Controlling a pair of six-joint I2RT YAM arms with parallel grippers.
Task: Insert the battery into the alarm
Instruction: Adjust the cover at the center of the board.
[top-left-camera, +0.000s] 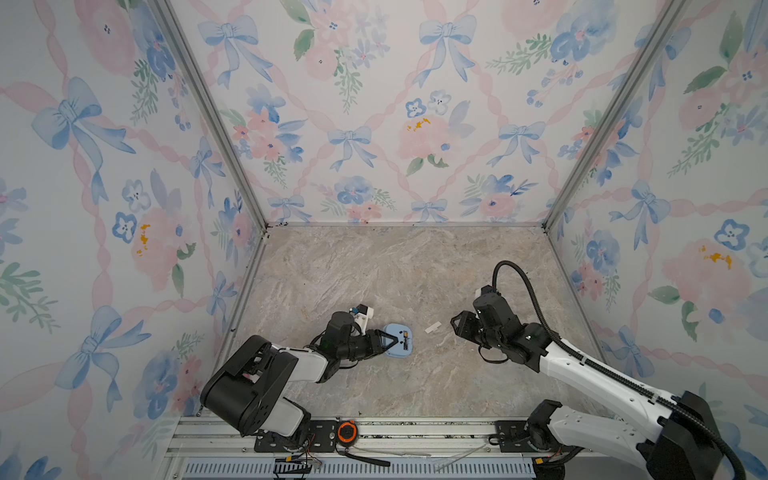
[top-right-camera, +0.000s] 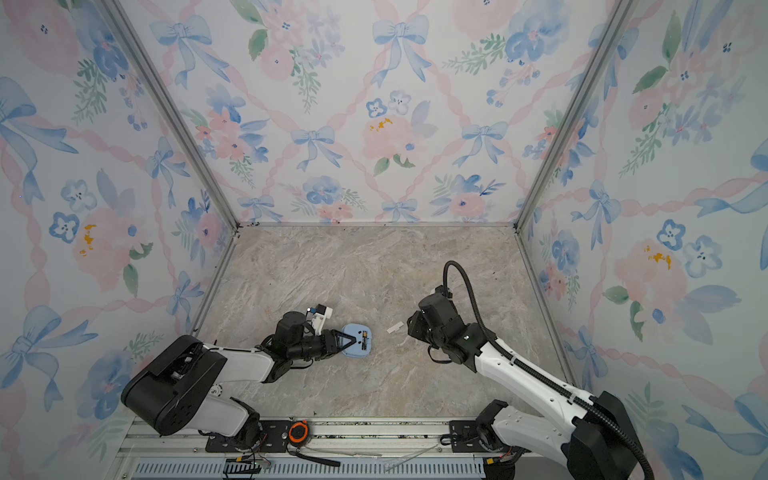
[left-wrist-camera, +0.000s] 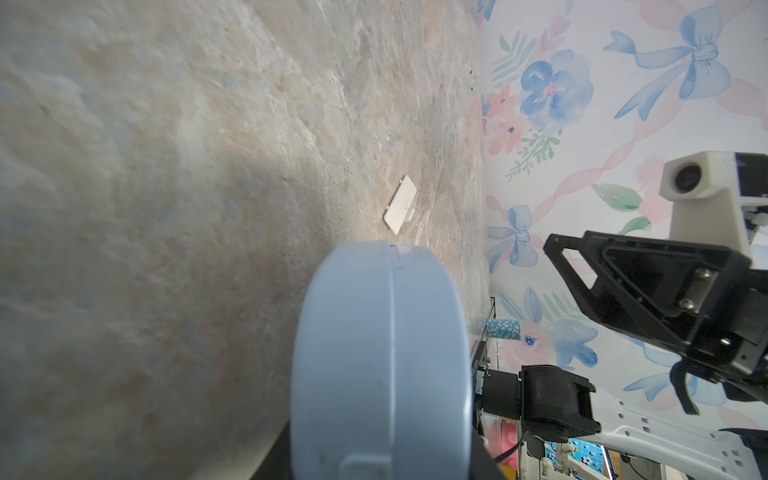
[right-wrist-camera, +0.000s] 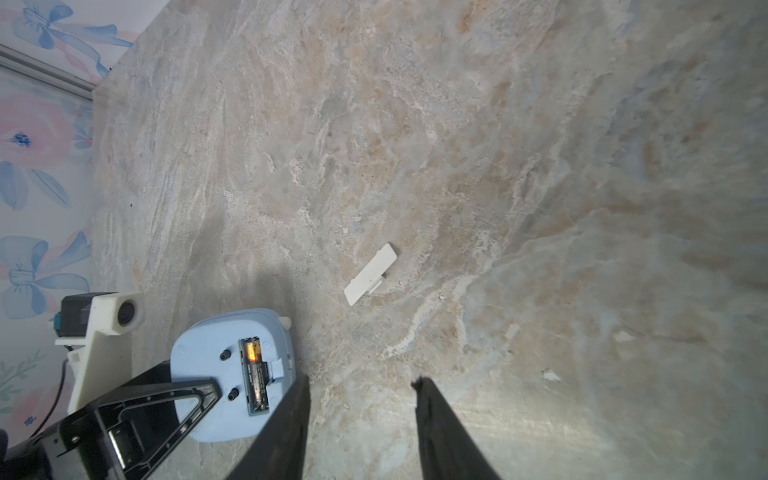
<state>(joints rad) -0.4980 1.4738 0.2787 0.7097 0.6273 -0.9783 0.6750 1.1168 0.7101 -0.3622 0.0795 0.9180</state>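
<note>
Sitting in alarm (right-wrist-camera: 199, 353) compartment (right-wrist-camera: 249, 341), battery (right-wrist-camera: 257, 376); left pincer (top-left-camera: 397, 340) clamped on alarm; right pincer (right-wrist-camera: 361, 380) apart

The light-blue rounded-square alarm (top-left-camera: 398, 340) is held back-up just above the marble-patterned tabletop (top-left-camera: 395, 270), the slim black gold-ended battery (right-wrist-camera: 256, 374) sitting in its back slot. The left gripper (top-left-camera: 392, 340) is clamping the alarm from the left (reaching over its back). The small white plastic cover (top-left-camera: 433, 327) is lying right of the alarm, between it and the right gripper (right-wrist-camera: 360, 381). The round orange-and-black tape measure (top-left-camera: 347, 431) is resting in front of the alarm, on the aluminium rail (top-left-camera: 415, 432).
</note>
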